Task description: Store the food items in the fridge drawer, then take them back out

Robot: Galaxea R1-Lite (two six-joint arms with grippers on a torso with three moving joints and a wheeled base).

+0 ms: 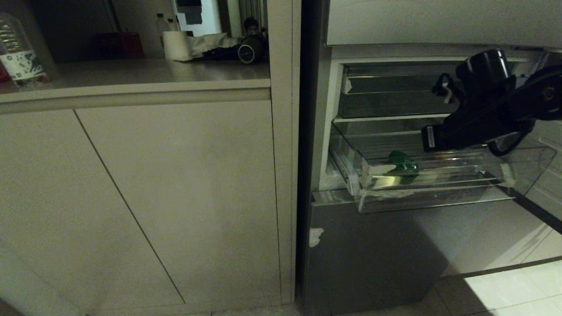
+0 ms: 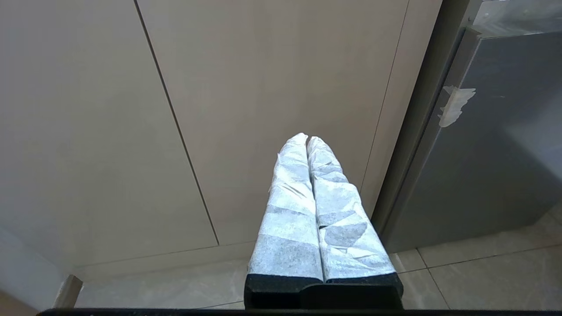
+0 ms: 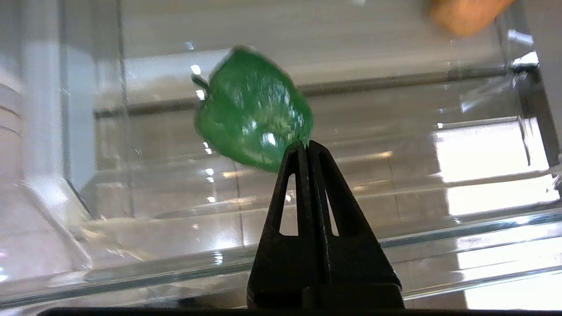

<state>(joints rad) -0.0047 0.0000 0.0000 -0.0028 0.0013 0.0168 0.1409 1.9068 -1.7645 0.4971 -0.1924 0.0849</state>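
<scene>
1. The drawer [image 1: 439,193] is seen pulled out of the open fridge, with a green pepper [image 1: 401,166] lying on its ribbed floor toward the left side.
2. A tan lump [image 3: 465,15], potato-like, is caught only at the edge of the right wrist view, farther back in the drawer; little of it is shown.
3. The right hand [image 3: 307,147] is held above the drawer, its fingers pressed together with nothing between them; its tips are seen just in front of the pepper, and contact cannot be told.
4. The left hand [image 2: 307,140] is parked low before the cabinet doors, its wrapped fingers likewise pressed together and empty.
5. Since food lies in the drawer and nothing is held, the take-out half is judged to be in hand, though a storing step just finished cannot be ruled out.
6. For the next move, the right fingers would need to be spread wide enough for the pepper, lowered around it, and closed gently, as its glossy skin may slip.
7. Count: one drawer in use, one pepper, one tan lump, two hands.
</scene>
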